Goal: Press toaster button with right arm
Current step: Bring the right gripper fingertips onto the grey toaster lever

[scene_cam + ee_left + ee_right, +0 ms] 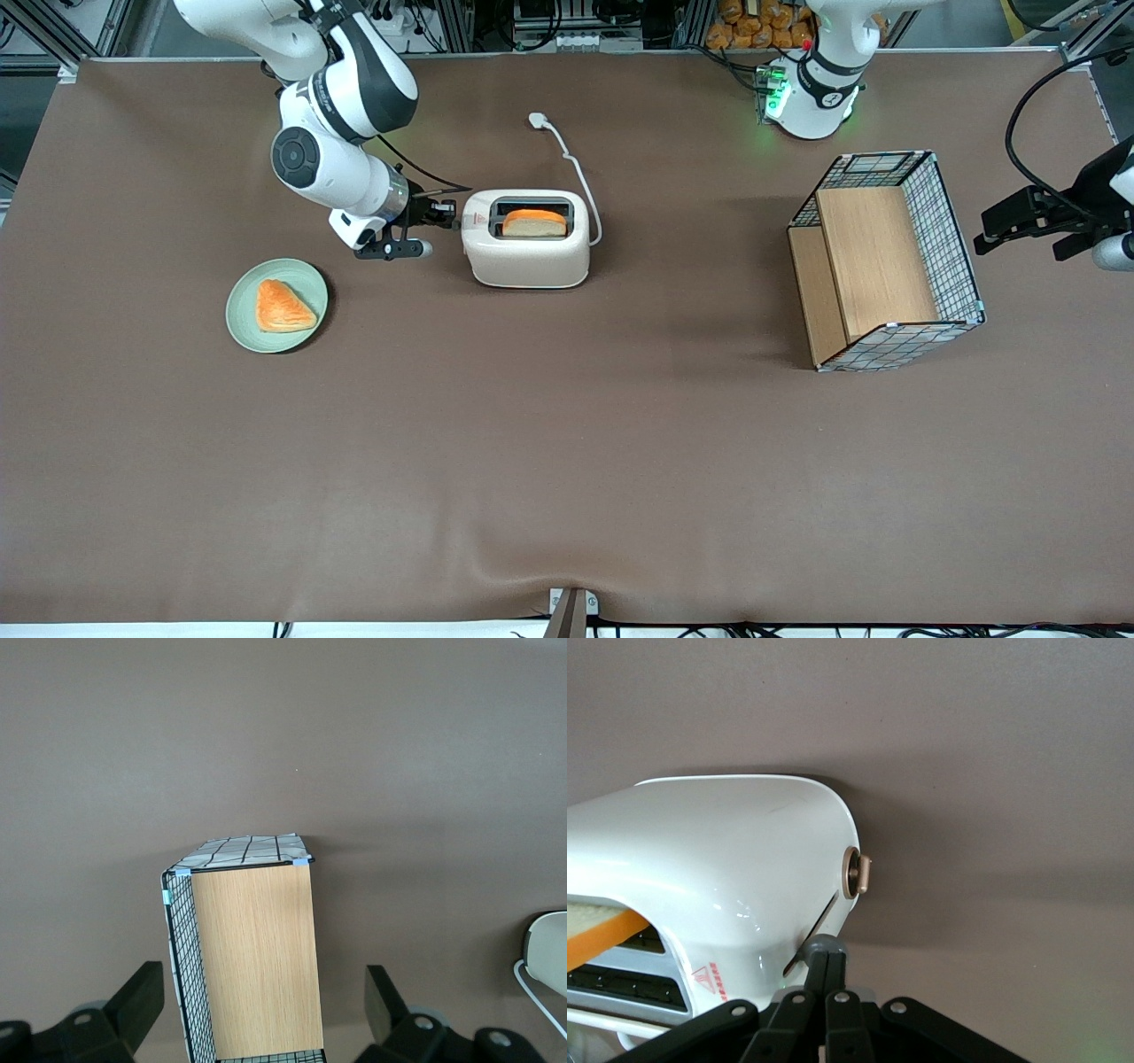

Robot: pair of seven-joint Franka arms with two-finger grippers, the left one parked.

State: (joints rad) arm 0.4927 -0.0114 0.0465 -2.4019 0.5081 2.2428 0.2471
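Here, in the upper part of the front view, the toaster stands on the brown table. A slice of bread sits in its top slot. Its white cord runs up the frame to the plug.

The right arm reaches down to the toaster's narrow end on the working arm's side. The gripper is right at this end. In the right wrist view the gripper has its two fingers closed together with nothing between them. Their tips touch the toaster button, a small grey lever on the slit of the end wall. A round brass-coloured dial sticks out of the same wall, apart from the fingers.

Lower in the front view, nearer to the camera than the gripper, a green plate holds an orange pastry. A wire basket with wooden boards lies toward the parked arm's end.
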